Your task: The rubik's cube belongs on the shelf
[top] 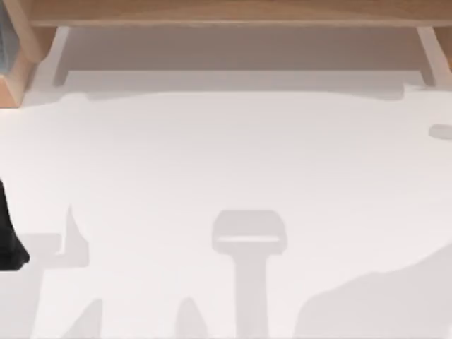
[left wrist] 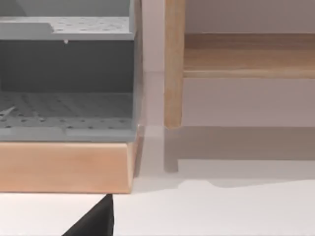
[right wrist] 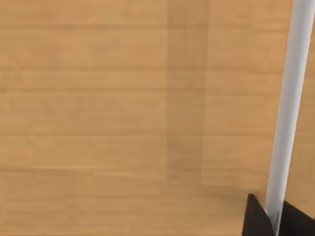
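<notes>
The rubik's cube cannot be located from these views, so its position cannot be told. The shelf [top: 233,10] runs along the far edge of the white table [top: 226,176] in the top view, a long light-brown board spanning nearly the full width, carried on wooden side supports at its left and right ends. In the left wrist view the shelf's board [left wrist: 248,54] sits behind an upright wooden support [left wrist: 173,64]. Just beside that support stands a grey perforated rack [left wrist: 66,69] on a wooden base. The left arm [top: 8,236] sits at the table's left edge in the top view; whether its claw is released or clenched cannot be told. The right wrist view shows light-brown wood grain [right wrist: 123,118] close up; a pale strip crosses it, with dark points at its foot. The right claw's state cannot be told.
</notes>
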`<state>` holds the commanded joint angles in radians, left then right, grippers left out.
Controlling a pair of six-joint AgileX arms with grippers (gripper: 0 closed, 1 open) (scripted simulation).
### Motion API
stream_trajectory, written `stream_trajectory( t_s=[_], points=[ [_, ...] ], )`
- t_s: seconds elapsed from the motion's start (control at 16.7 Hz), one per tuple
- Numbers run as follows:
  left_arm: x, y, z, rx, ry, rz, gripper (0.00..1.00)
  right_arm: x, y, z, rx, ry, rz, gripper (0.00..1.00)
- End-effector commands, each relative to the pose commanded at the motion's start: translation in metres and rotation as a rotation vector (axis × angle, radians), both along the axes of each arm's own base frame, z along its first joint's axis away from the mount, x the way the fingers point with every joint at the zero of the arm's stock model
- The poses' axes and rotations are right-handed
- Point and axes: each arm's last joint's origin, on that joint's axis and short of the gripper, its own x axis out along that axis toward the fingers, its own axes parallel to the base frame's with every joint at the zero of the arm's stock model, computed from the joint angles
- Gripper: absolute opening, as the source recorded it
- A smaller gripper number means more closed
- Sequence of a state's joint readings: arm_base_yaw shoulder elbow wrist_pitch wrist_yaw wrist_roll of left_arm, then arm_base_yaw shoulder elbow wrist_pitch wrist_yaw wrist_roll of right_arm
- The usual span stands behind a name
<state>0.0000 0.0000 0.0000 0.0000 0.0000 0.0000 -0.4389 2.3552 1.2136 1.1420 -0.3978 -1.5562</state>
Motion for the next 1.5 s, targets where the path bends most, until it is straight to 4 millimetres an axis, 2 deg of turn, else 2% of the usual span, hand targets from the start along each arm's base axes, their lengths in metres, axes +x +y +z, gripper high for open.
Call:
stream_trajectory(
  t_s=[0.18,0.54,0.96,1.32,1.5],
  points=[
    [0.0,0.0,0.0,0.0,0.0,0.0,1.0,-0.009,-0.001,0.001,-0.004,-0.002,-0.003,0.0],
    [0.0,0.0,0.0,0.0,0.0,0.0,1.0,-0.059,0.001,-0.001,0.003,0.004,0.0,0.0],
    [0.0,0.0,0.0,0.0,0.0,0.0,1.0,-0.067,0.0,0.0,-0.002,0.0,-0.002,0.0],
    [0.0,0.0,0.0,0.0,0.0,0.0,1.0,-0.117,0.002,-0.002,0.006,0.007,0.0,0.0],
    [0.0,0.0,0.0,0.0,0.0,0.0,1.0,-0.125,0.002,-0.001,0.002,0.002,0.0,0.0]
  ],
)
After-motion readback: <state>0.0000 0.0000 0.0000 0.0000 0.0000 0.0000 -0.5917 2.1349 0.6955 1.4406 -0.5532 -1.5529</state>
